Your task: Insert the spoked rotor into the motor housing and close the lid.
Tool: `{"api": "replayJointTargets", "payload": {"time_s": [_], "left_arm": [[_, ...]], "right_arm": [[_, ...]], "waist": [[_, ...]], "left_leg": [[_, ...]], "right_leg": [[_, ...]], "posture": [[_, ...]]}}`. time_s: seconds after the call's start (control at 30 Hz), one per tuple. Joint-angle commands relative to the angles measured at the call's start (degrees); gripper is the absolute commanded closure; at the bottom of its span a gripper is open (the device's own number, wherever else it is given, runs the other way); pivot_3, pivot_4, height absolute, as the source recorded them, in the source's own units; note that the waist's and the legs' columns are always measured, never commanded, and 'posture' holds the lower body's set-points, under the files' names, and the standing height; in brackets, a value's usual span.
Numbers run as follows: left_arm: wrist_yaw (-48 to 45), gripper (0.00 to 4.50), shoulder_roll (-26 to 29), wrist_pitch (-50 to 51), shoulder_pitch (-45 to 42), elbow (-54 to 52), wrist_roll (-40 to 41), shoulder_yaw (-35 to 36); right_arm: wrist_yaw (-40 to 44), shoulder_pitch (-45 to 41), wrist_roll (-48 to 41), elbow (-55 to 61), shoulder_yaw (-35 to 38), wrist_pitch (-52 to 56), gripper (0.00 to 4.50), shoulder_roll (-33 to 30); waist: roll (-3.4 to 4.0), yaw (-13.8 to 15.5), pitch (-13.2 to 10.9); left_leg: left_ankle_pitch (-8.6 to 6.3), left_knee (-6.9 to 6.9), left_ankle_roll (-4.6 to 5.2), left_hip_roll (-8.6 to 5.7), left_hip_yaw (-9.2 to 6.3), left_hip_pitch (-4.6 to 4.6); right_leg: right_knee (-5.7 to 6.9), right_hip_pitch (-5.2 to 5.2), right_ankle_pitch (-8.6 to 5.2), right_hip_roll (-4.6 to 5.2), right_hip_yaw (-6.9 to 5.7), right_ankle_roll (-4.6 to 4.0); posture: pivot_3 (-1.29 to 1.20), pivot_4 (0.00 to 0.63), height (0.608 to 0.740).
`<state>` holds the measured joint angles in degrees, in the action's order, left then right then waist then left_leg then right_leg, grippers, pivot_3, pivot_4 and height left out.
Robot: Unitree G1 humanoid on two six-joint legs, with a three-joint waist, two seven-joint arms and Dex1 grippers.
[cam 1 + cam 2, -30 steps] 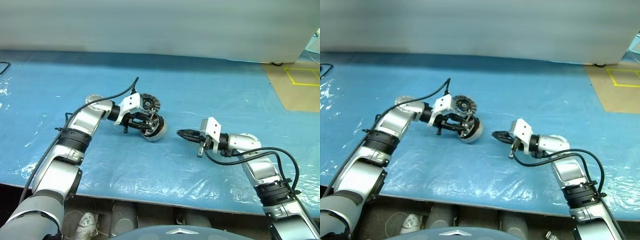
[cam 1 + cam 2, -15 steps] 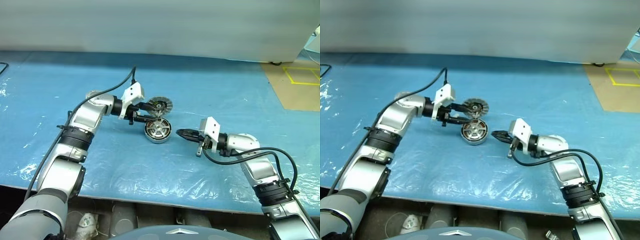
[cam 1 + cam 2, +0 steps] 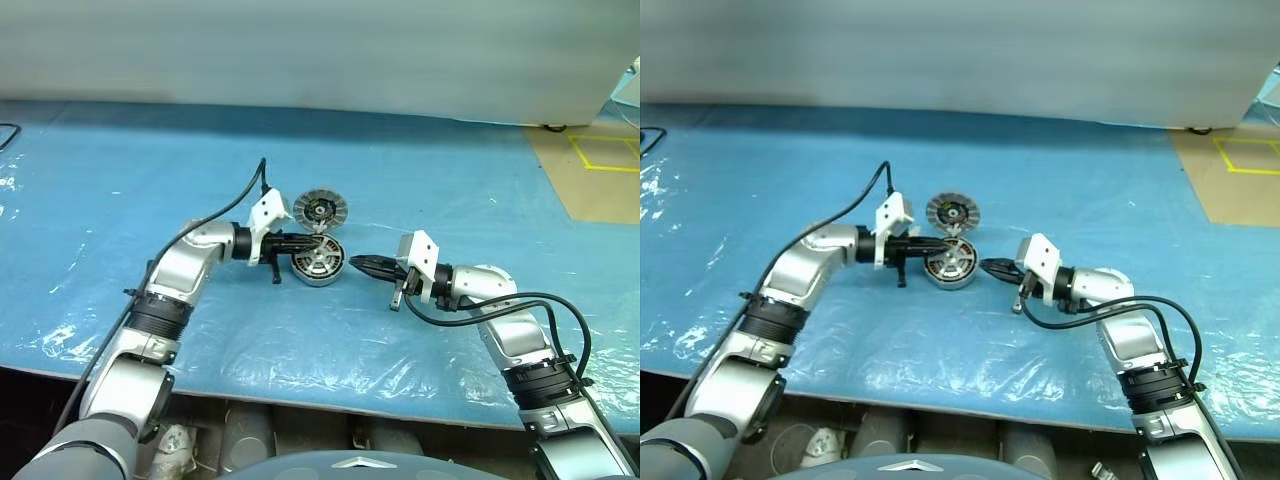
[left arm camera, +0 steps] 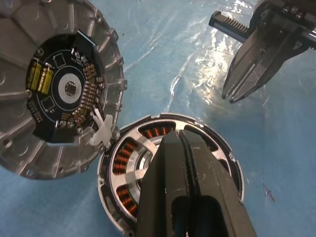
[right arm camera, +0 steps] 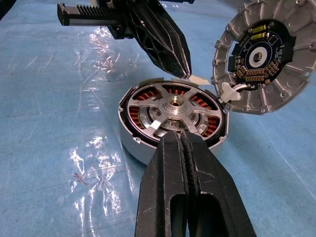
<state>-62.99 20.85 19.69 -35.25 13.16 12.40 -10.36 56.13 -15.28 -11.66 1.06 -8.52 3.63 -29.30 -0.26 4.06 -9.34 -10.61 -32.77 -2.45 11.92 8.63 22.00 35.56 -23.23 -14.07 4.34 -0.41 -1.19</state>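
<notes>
Left gripper, its two black fingers pressed together and holding nothing, pointed at the motor housing from about ten o'clock, its tips at the housing's rim near the small white hinge tab. Closed fingers made a narrow poker, which suited nudging or steadying better than grasping. Right gripper, also pinched shut and empty, faced the housing from three o'clock, just beside it and not touching, likely placed to brace the puck from the opposite side.

That housing lay flat on the blue plastic-covered table, open face up. Inside it, the spoked rotor appeared already seated: silver spokes ran from a central hub over the ring of copper windings. The lid sat at twelve o'clock from the housing, swung open and tilted, its circuit-board underside showing, joined to the housing at the white tab. Judging by this layout, insertion looked done and closing the lid remained.
</notes>
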Motion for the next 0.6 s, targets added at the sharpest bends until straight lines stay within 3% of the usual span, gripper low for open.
{"api": "replayJointTargets", "payload": {"time_s": [0.03, 0.27, 0.6], "left_arm": [[1.78, 4.47, -0.86, -2.38, -1.10, -0.56, -0.14, 0.45], [5.37, 4.47, -0.49, -3.70, -1.09, 3.75, -6.93, -4.43], [3.38, 4.47, -0.75, -2.42, 0.67, 0.58, -4.26, -3.50]], "right_arm": [[0.12, -0.99, -1.45, 1.77, 1.12, -0.37, 4.50, -0.01], [-0.35, -0.76, -1.24, 2.27, 1.08, -0.31, 4.50, 0.14], [-0.63, -0.92, -0.76, 1.73, 0.80, -0.64, 4.50, 0.28]], "waist": [[0.00, -0.02, 0.00], [0.00, -0.12, 0.00], [0.00, -0.08, 0.00]], "left_leg": [[0.00, 0.00, 0.00, 0.00, 0.00, 0.00], [0.00, 0.02, 0.00, -0.01, 0.00, -0.01], [0.00, 0.02, -0.01, -0.01, 0.00, -0.05]], "right_leg": [[0.00, 0.00, 0.00, 0.00, 0.00, 0.00], [0.00, 0.00, 0.01, -0.01, 0.01, 0.01], [0.00, 0.03, 0.00, 0.00, 0.02, 0.01]], "posture": [[0.00, 0.150, 0.740], [0.00, 0.150, 0.740], [0.00, 0.150, 0.740]]}}
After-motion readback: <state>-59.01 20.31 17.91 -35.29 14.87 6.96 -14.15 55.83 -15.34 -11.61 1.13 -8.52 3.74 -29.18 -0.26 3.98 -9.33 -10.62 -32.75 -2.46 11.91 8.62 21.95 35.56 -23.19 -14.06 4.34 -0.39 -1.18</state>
